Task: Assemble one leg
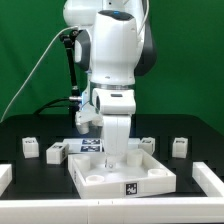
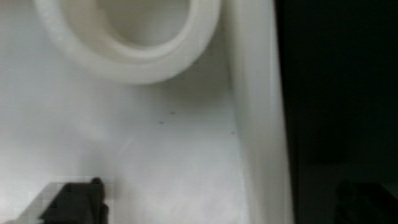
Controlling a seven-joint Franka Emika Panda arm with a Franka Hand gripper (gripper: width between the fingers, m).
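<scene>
The large white panel (image 1: 120, 178) with a raised rim lies at the front middle of the table. My gripper (image 1: 119, 157) reaches down into it, near its back part. In the wrist view the gripper (image 2: 222, 208) is open and empty, just above the panel's flat floor (image 2: 160, 140). One dark fingertip (image 2: 73, 204) shows clearly; the other is lost against the dark table. A round raised socket ring (image 2: 128, 40) on the panel lies ahead of the fingers, beside the rim (image 2: 258, 120). Several small white legs with marker tags stand on the table: two on the exterior view's left (image 1: 30, 147) (image 1: 55, 152), two on its right (image 1: 147, 145) (image 1: 180, 146).
The marker board (image 1: 86, 147) lies behind the panel on the exterior view's left. White bars lie at the table's left edge (image 1: 5, 178) and right edge (image 1: 210, 180). A black stand with a cable rises at the back left (image 1: 70, 70).
</scene>
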